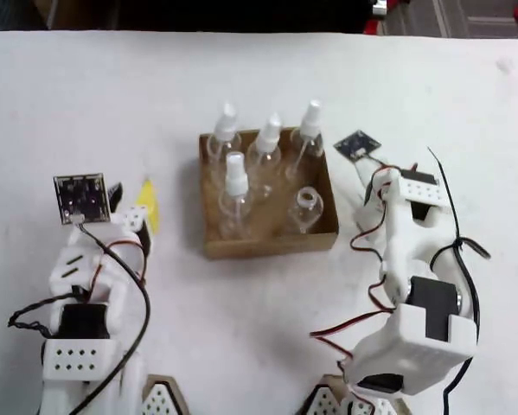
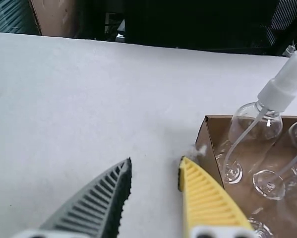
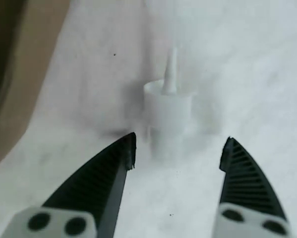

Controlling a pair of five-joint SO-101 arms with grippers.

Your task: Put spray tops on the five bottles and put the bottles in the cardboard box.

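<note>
White table (image 1: pixel 111 104) bears a spray top (image 3: pixel 168 111), untouched, between the right gripper's (image 3: pixel 178 147) wide-spread fingers.

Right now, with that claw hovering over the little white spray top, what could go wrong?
The spray top rests loose on the table between the open fingers of the right gripper; an off-centre squeeze might tip it or flick it away. The one uncapped bottle sits in the cardboard box beside capped bottles, so the top's thin tube could miss its narrow neck or knock the neighbours.
</note>
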